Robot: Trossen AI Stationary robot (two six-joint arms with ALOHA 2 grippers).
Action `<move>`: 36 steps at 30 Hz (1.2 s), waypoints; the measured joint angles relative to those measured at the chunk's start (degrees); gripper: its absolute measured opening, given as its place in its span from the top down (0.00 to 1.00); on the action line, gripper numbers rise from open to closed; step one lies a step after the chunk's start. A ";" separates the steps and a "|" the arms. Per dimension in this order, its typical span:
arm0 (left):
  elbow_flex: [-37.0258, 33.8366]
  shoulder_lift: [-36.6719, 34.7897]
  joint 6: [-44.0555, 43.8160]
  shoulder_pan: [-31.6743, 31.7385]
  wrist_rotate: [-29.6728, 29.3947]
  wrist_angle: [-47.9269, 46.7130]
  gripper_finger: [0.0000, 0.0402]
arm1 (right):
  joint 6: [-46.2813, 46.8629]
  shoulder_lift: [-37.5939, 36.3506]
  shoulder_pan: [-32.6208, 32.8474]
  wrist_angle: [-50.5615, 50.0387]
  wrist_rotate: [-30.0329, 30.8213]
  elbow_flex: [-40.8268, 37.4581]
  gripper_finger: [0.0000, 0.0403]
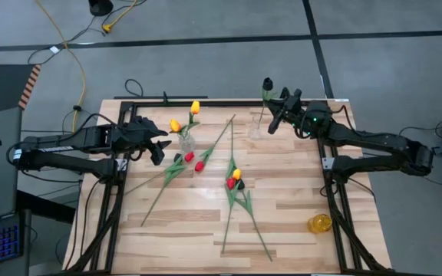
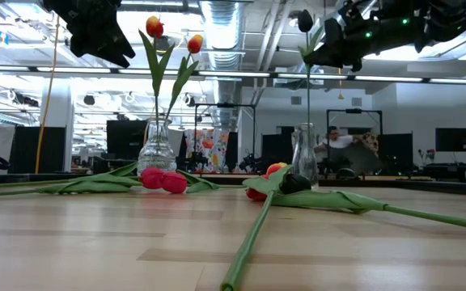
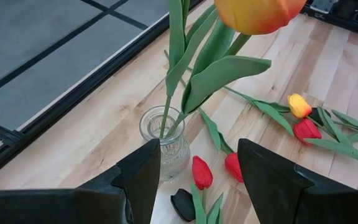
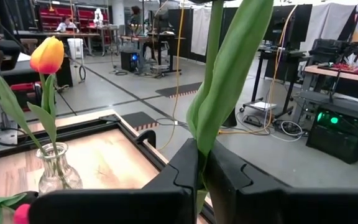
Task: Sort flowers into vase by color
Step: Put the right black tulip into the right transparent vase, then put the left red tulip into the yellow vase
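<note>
A clear vase [image 1: 186, 142] at the far left holds two yellow tulips [image 1: 195, 107] standing by their stems. My left gripper [image 3: 197, 186] hovers open just left of that vase, above the table. A second clear vase [image 2: 304, 153] stands at the far right. My right gripper [image 4: 202, 180] is above it, shut on a near-black tulip [image 2: 304, 20]. Red tulips [image 1: 199, 165] and another near-black tulip [image 3: 183, 204] lie beside the left vase. A yellow, a red and a dark tulip [image 1: 235, 180] lie mid-table, two stems pointing to the near edge and one to the far edge. My right gripper pinches the tulip's green stem and a leaf [image 4: 205, 134] between its two fingers, well below the head. The fingers come level from the table's right side and lie across the stem. The flower stands upright, and its stem [image 2: 308, 93] runs down to the right vase's mouth.
A black frame rail [image 1: 206, 102] runs along the table's far edge and its sides. A yellow round object [image 1: 319, 223] lies near the right edge at the front. Bare wood [image 1: 175, 238] shows at the near side. A person [image 2: 334, 141] sits in the room behind.
</note>
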 joint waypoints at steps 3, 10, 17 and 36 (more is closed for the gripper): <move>0.00 0.00 0.00 0.00 0.02 0.00 0.50 | 0.00 0.00 0.00 0.01 0.00 0.00 0.87; 0.00 0.00 -0.02 0.00 0.02 0.00 0.50 | 0.00 0.00 0.00 -0.01 0.00 0.00 0.87; 0.00 0.00 -0.04 0.00 0.02 0.00 0.50 | 0.00 0.00 0.00 -0.07 0.01 0.00 0.86; 0.00 0.00 -0.07 0.00 0.03 0.00 0.50 | 0.04 -0.03 0.00 -2.64 0.03 -0.02 0.40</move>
